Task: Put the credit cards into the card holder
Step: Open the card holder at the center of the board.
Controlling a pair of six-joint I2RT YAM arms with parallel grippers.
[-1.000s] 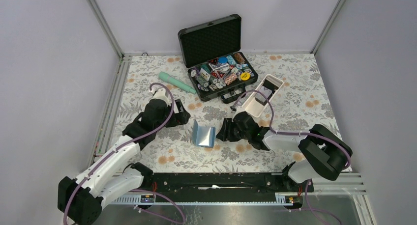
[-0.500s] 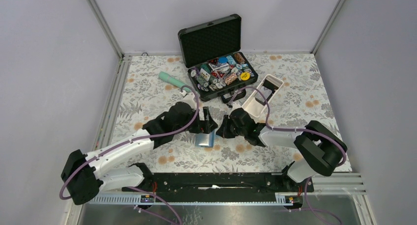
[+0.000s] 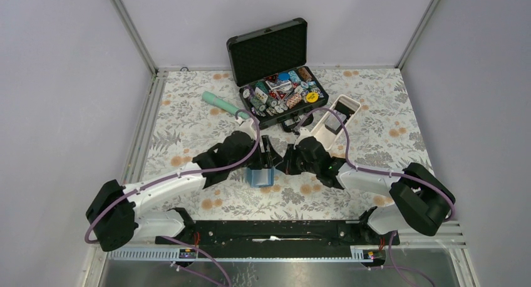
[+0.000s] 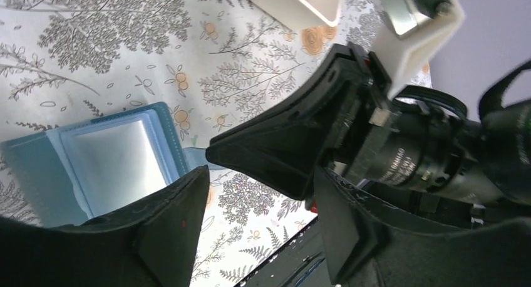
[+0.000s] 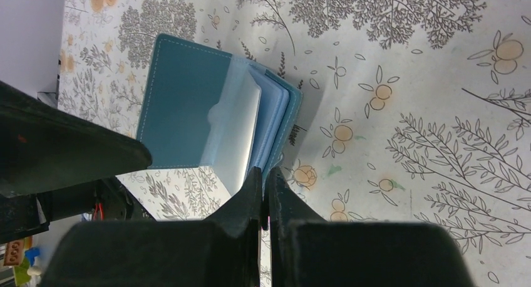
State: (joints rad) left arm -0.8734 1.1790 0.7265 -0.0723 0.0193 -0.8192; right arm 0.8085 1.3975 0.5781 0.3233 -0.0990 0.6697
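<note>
Right wrist: your right gripper (image 5: pixel 264 193) has its jaws closed tight at the edge of the opened teal-blue folding card holder (image 5: pixel 188 111) | left gripper (image 4: pixel 258 193) jaws wide apart, empty, hovering right beside it

Plain pale lilac-grey walls (image 3: pixel 62 80) close in three sides behind slanting aluminium frame posts (image 3: pixel 129 27), and soft even light falls on a table (image 3: pixel 188 105) covered in white cloth printed with grey leaves and small orange blossoms, a black rail (image 3: pixel 238 230) along its near edge.
</note>
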